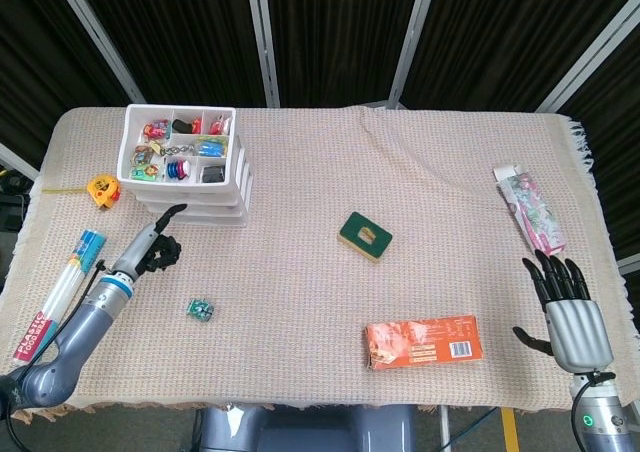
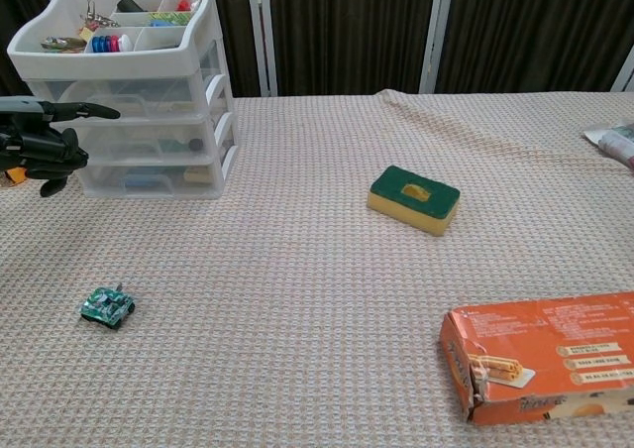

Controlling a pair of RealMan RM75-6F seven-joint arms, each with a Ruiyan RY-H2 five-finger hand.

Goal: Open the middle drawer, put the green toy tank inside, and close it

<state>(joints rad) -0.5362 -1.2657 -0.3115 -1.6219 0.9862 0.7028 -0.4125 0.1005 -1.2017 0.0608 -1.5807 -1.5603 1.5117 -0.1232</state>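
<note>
saw the left hand (image 2: 45, 143) close beside the white drawer box (image 2: 139, 121), one finger stuck out straight toward the drawers and the rest curled in, with nothing in it. could not tell if that fingertip was touching the plastic or just short of it; too small to see. saw the middle drawer (image 2: 149, 139) shut, flush with the one above and the one below. saw the green toy tank (image 2: 107, 307) on the table cloth (image 1: 300, 272), well apart from the box and nearer the robot, with nothing touching it. saw the right hand (image 1: 570, 317) far off at the other side, flat, fingers spread, empty. probably best to aim that finger at the lip of the middle drawer and not the top or bottom one, since all three sit close together. best to hook under the lip and pull slow and straight. might drag the whole light box along, or tip the small bits out of the top tray (image 1: 180, 144), with a hard tug. best to open wide enough for the tank.
</note>
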